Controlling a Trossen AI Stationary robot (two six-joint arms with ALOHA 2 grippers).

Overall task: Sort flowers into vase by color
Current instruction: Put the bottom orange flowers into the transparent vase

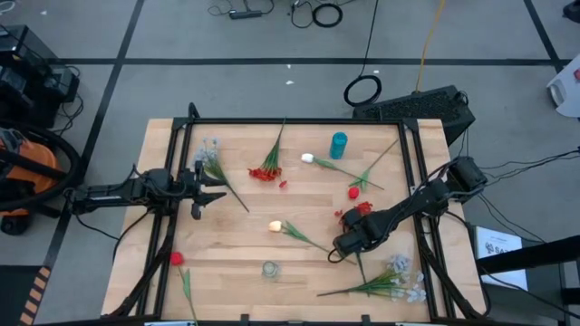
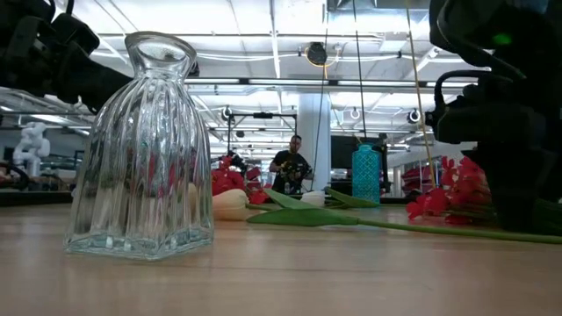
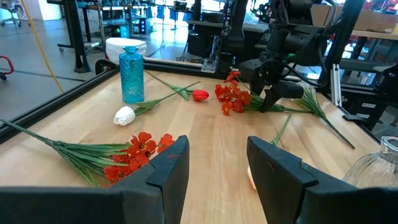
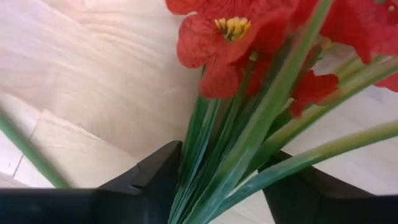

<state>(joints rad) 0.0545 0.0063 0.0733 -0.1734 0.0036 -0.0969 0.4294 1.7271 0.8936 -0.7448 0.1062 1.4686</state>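
Observation:
Flowers lie scattered on the wooden table. A red blossom cluster (image 1: pixel 355 213) lies right of centre, its green stalks (image 4: pixel 236 155) running between the fingers of my right gripper (image 1: pixel 343 244), which points down over them, open. A clear glass vase (image 1: pixel 270 269) stands near the front edge and a blue vase (image 1: pixel 338 145) at the far side. A second red cluster (image 1: pixel 265 170), a white tulip (image 1: pixel 308 158), a red rosebud (image 1: pixel 353 192) and a cream tulip (image 1: pixel 275 226) lie between. My left gripper (image 1: pixel 216 192) waits open at the left edge. My right gripper comes from above, one finger (image 4: pixel 155 177) on each side of the red cluster's bunched stalks (image 4: pixel 214 143), just below the blossoms and across the stalks. The stalks fill the gap; whether the fingers touch them I cannot tell. The cluster lies on the table.
Pale sprays lie at the far left (image 1: pixel 211 154) and the near right corner (image 1: pixel 399 276). A red rosebud (image 1: pixel 177 258) lies at the near left. A black frame (image 1: pixel 299 120) runs around the table. A person (image 2: pixel 290 167) stands in the room beyond.

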